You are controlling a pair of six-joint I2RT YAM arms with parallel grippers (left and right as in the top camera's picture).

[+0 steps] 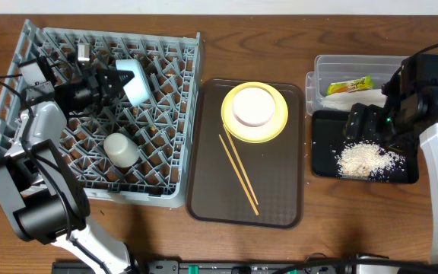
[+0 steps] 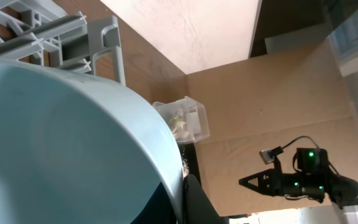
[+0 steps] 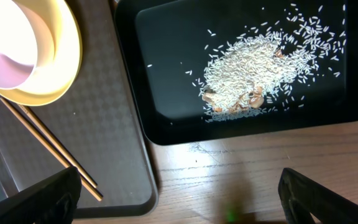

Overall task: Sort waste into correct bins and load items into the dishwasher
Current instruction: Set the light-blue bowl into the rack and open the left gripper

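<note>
My left gripper (image 1: 116, 82) is shut on the rim of the light blue bowl (image 1: 135, 80) and holds it over the grey dish rack (image 1: 169, 114). The bowl fills the lower left of the left wrist view (image 2: 61, 137). The small white cup (image 1: 120, 149) lies in the rack. The yellow plate (image 1: 280, 122) sits on the brown tray with the white-beige bowl (image 1: 253, 106) on it, and the two chopsticks (image 1: 239, 173) lie beside it. My right gripper (image 1: 365, 125) is open and empty above the black tray (image 1: 325, 164), which holds rice scraps (image 1: 367, 158). The wrapper (image 1: 348, 86) and napkin (image 1: 350, 97) lie in the clear tub (image 1: 356, 62).
The brown serving tray (image 1: 280, 198) lies between the rack and the bins. The right wrist view shows its corner (image 3: 117, 155), the chopstick ends (image 3: 48, 149), the plate (image 3: 64, 68), the rice (image 3: 247, 74), and bare wood below my open fingers (image 3: 179, 205).
</note>
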